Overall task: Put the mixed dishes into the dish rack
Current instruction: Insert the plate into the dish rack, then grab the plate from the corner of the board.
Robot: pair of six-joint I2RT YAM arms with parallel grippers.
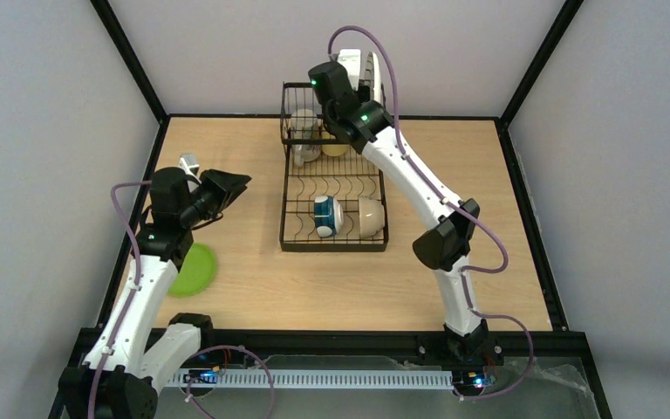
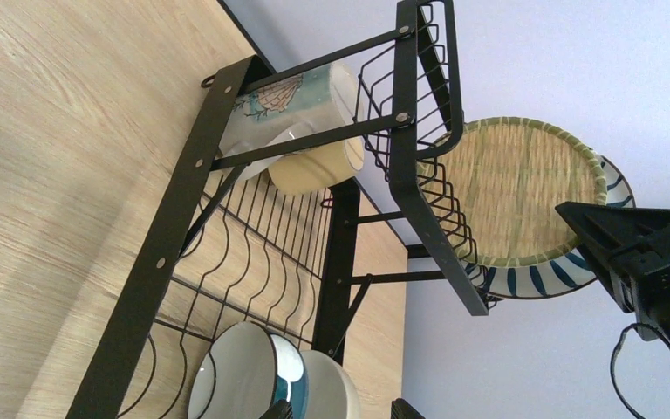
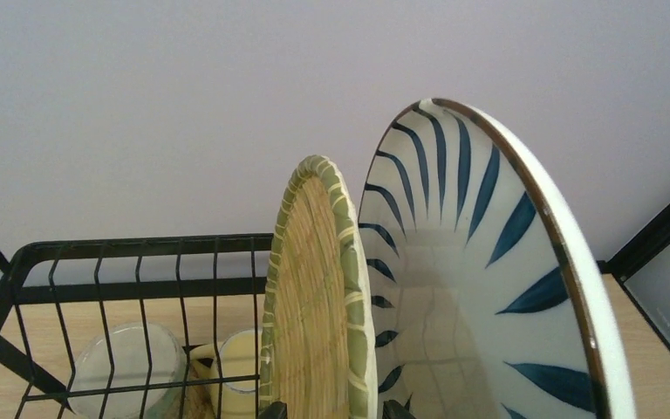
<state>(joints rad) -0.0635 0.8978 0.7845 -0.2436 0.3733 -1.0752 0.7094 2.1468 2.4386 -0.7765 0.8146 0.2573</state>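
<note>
From above, my left gripper (image 1: pixel 234 190) stands spread and empty. The lime-green small plate (image 1: pixel 194 269) lies on the table behind and below its jaws, well apart from the dish rack (image 1: pixel 290 209). My right gripper (image 1: pixel 353 83) reaches over the rack's far end.

Left wrist: nothing sits between the jaws, and the rack lies ahead.

Right wrist: the jaws straddle the upright yellow woven-look plate (image 3: pixel 314 305), not pinching its rim. The white plate with dark radial stripes (image 3: pixel 480 288) stands just outside one jaw. I worry that sideways drift knocks the striped plate, or that a loose pinch drops the woven one.
</note>
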